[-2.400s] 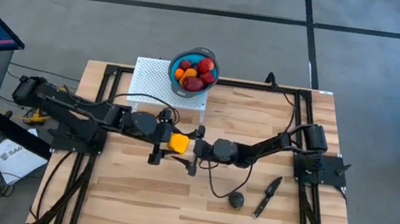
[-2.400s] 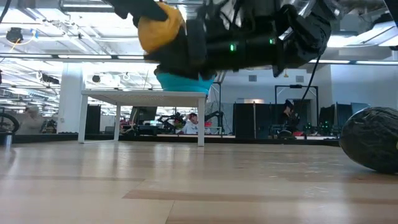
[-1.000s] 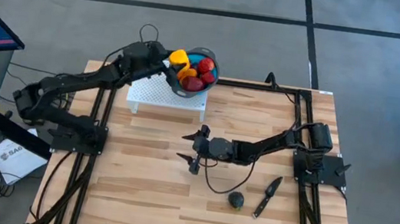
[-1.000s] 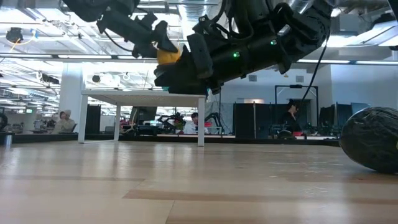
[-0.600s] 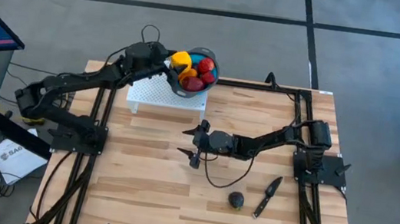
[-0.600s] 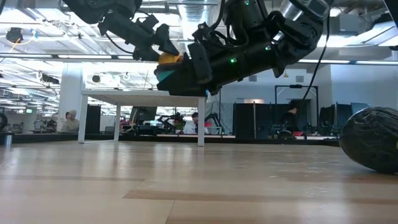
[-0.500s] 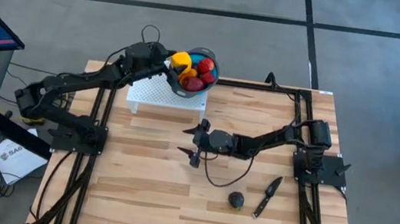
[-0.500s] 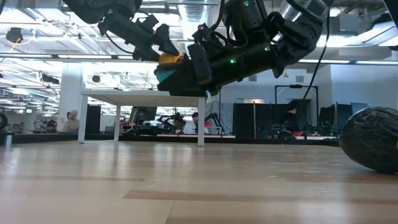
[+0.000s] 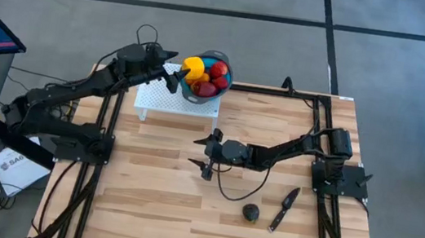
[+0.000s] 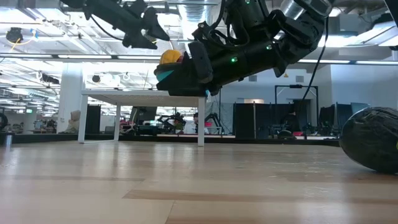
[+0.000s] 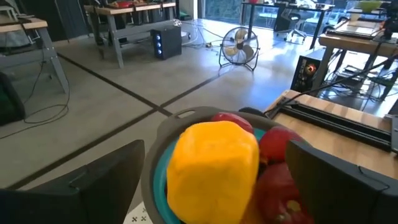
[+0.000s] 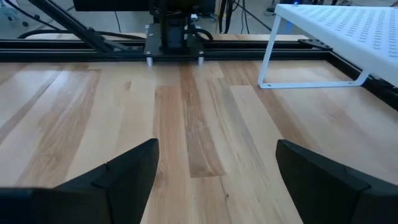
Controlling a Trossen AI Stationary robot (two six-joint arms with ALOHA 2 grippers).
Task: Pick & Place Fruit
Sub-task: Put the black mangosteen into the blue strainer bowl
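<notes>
The yellow fruit [image 9: 193, 67] lies on top of red and orange fruit pieces [image 9: 211, 80] in the blue bowl [image 9: 225, 66], which stands on the far right corner of a white perforated stand [image 9: 168, 97]. My left gripper [image 9: 172, 72] is open just left of the bowl. In the left wrist view its fingers [image 11: 99, 183] stand on either side of the yellow fruit [image 11: 214, 167] without touching it. One dark fruit [image 9: 250, 213] rests on the table near the front. My right gripper [image 9: 196, 151] hovers open over the table's middle, with nothing in it.
A black-handled knife [image 9: 285, 208] lies on the table right of the dark fruit. In the low view the dark fruit [image 10: 372, 138] sits at the right. Bare wood [image 12: 199, 124] lies under my right gripper, and the stand's wire leg [image 12: 267, 62] is beyond it.
My left gripper has opened, let go of the yellow fruit and drawn back toward the table's left edge, rising a little. The yellow fruit now lies on top of the other pieces in the bowl.
</notes>
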